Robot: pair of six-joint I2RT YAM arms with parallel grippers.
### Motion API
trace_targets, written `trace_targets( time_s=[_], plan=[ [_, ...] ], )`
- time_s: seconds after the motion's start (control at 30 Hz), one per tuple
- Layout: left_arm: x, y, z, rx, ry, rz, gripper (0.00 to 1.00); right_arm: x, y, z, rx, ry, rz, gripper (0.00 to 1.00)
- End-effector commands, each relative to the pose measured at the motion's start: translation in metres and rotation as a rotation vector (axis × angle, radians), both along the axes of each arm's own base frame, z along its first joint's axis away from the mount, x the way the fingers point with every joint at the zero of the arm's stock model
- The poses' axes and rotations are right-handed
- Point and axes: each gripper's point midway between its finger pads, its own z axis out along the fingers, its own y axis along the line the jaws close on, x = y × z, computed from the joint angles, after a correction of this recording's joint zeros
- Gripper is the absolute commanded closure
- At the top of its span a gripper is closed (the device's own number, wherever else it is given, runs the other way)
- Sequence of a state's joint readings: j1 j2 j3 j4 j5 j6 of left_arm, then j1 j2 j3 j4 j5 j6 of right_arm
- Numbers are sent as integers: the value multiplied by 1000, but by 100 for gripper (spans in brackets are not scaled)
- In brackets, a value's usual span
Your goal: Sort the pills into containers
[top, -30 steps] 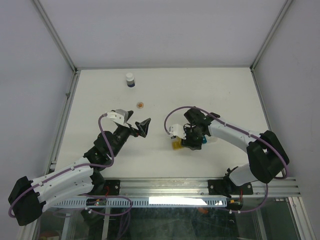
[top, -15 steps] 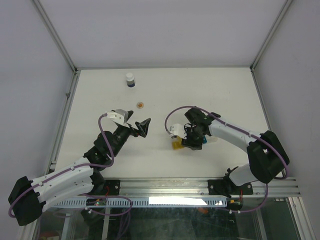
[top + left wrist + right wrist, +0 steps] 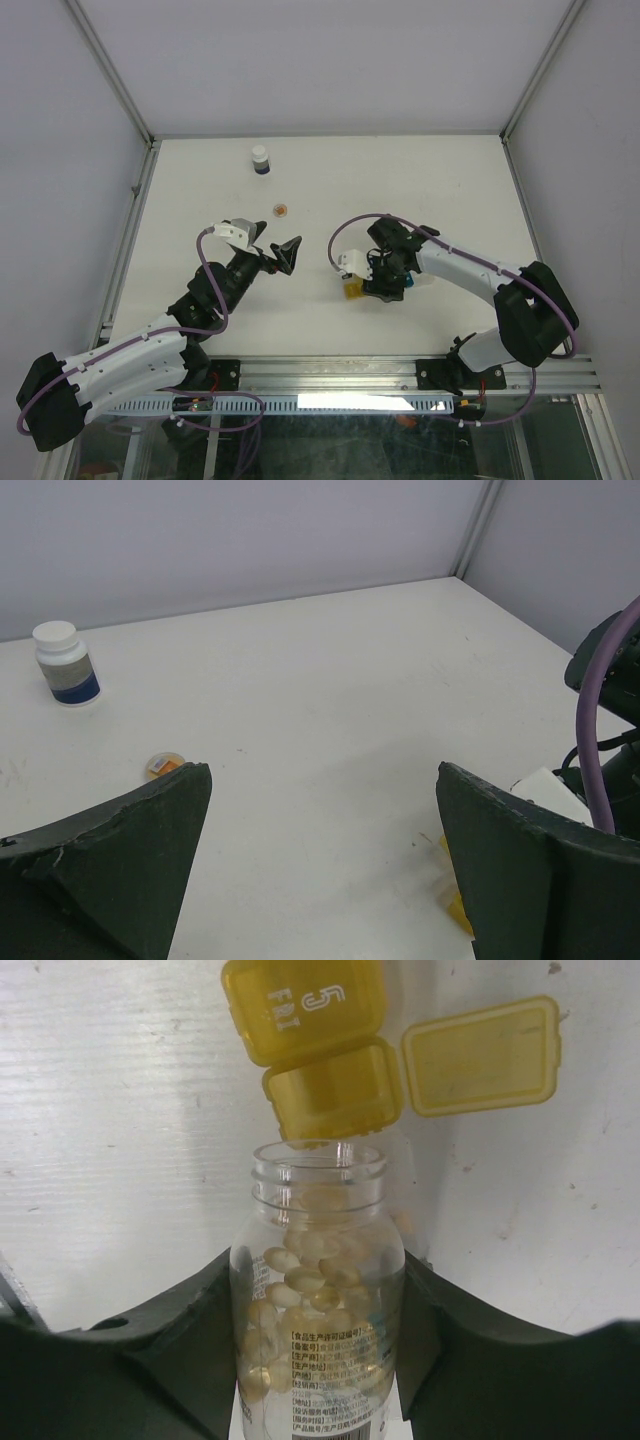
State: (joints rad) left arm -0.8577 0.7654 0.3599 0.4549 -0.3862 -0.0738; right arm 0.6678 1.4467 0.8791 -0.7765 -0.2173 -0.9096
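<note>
My right gripper (image 3: 320,1360) is shut on a clear pill bottle (image 3: 320,1260) full of pale yellow pills. The bottle has no cap, and its mouth points at an open yellow container (image 3: 333,1090). A yellow lid marked "5 FRI" (image 3: 303,1005) lies beyond it and another open yellow lid (image 3: 480,1055) to the right. In the top view the right gripper (image 3: 385,275) hovers over the yellow container (image 3: 353,290), with a teal container (image 3: 408,283) beside it; a clear container shows to the right of the teal one. My left gripper (image 3: 272,248) is open and empty, to the left of them.
A small white bottle with a dark blue band (image 3: 260,160) stands at the back left and also shows in the left wrist view (image 3: 66,664). A small round orange cap (image 3: 281,209) lies in front of it. Metal frame rails border the table.
My right gripper with the pill bottle has edged slightly to the left. The left arm has not moved.
</note>
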Motion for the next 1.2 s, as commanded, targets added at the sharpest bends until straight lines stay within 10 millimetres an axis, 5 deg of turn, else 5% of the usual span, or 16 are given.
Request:
trace_targets(
  time_s=[0.0,0.07,0.17,0.23,0.33,0.43,0.5,0.6,0.7,0.77,0.87,0.93,1.03,1.13,1.17],
  plan=[
    [0,2,9,-15,-30,10,1,-7,14,15,60,29,20,93],
    [0,3,9,-16,-29,11,1,13,3,10,7,-73,-25,94],
    [0,2,9,-15,-29,12,1,-9,13,13,47,45,16,94],
    [0,3,8,-16,-28,12,1,13,3,11,0,-67,-41,94],
    [0,3,9,-16,-29,13,1,-9,12,13,27,59,-1,94],
    [0,3,9,-17,-30,11,1,14,3,10,-18,-55,-54,95],
    [0,3,9,-18,-31,12,1,-5,12,14,19,48,-12,95],
    [0,3,8,-17,-31,11,1,16,1,10,-33,-54,-60,96],
    [0,3,9,-18,-32,13,1,-7,9,8,-21,59,0,95],
    [-1,4,8,-20,-31,12,1,18,-1,8,-66,-59,-52,96],
    [-1,4,9,-20,-32,14,1,-5,6,11,-32,65,-10,96],
    [-1,4,9,-21,-32,13,1,13,-1,7,-79,-41,-41,96],
    [-1,4,9,-20,-34,12,1,-5,8,12,-33,62,-14,96],
    [-1,4,9,-20,-34,12,1,15,-2,9,-86,-31,-55,97],
    [-1,4,9,-20,-34,12,1,4,-1,12,-79,39,-40,97]
  ],
)
